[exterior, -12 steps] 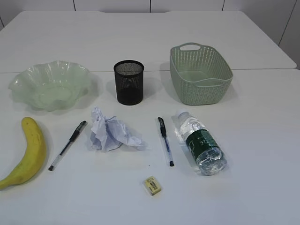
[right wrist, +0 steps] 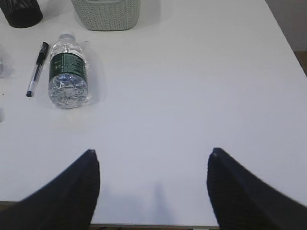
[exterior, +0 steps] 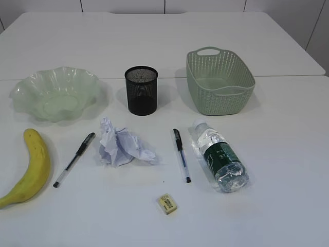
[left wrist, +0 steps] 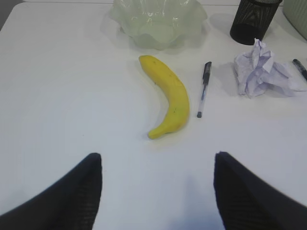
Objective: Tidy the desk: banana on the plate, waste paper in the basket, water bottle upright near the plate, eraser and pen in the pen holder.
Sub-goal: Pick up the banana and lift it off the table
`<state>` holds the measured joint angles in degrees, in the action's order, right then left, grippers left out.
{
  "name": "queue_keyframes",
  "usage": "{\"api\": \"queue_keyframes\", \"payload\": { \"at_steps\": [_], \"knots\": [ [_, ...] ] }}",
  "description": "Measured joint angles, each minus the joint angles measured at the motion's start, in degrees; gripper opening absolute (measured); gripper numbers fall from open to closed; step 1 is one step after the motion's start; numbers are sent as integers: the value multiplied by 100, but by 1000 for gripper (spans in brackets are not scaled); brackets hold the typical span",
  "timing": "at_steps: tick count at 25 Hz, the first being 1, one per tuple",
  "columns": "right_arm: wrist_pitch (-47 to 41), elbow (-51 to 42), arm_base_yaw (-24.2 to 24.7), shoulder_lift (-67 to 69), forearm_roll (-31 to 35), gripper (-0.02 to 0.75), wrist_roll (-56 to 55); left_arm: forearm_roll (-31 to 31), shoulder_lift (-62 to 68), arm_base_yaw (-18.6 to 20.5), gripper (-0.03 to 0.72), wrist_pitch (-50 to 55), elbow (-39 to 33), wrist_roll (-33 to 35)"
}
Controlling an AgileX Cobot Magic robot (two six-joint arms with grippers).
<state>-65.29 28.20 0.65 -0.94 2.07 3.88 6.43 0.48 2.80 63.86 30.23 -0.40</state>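
Both grippers hang spread apart over bare table, holding nothing: the left gripper (left wrist: 157,191) short of the banana (left wrist: 170,96), the right gripper (right wrist: 152,189) well back from the bottle (right wrist: 67,72) lying on its side. Crumpled paper (exterior: 122,146) lies between two pens, the left pen (exterior: 74,159) and the right pen (exterior: 181,154); the eraser (exterior: 167,203) sits nearer the front edge.

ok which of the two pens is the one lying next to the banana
The pen left of the crumpled paper, lying slanted beside the banana. The other pen lies right of the paper, alongside the water bottle.
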Motion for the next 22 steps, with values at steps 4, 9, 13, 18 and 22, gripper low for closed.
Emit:
{"api": "queue_keyframes", "payload": {
  "at_steps": [4, 9, 13, 18, 22],
  "knots": [
    [0, 0, 0, 0, 0, 520, 0, 0, 0, 0, 517, 0, 0, 0],
    [0, 0, 0, 0, 0, 520, 0, 0, 0, 0, 517, 0, 0, 0],
    [0, 0, 0, 0, 0, 520, 0, 0, 0, 0, 517, 0, 0, 0],
    [11, 0, 0, 0, 0, 520, 0, 10, 0, 0, 517, 0, 0, 0],
    [11, 0, 0, 0, 0, 520, 0, 10, 0, 0, 517, 0, 0, 0]
  ]
}}
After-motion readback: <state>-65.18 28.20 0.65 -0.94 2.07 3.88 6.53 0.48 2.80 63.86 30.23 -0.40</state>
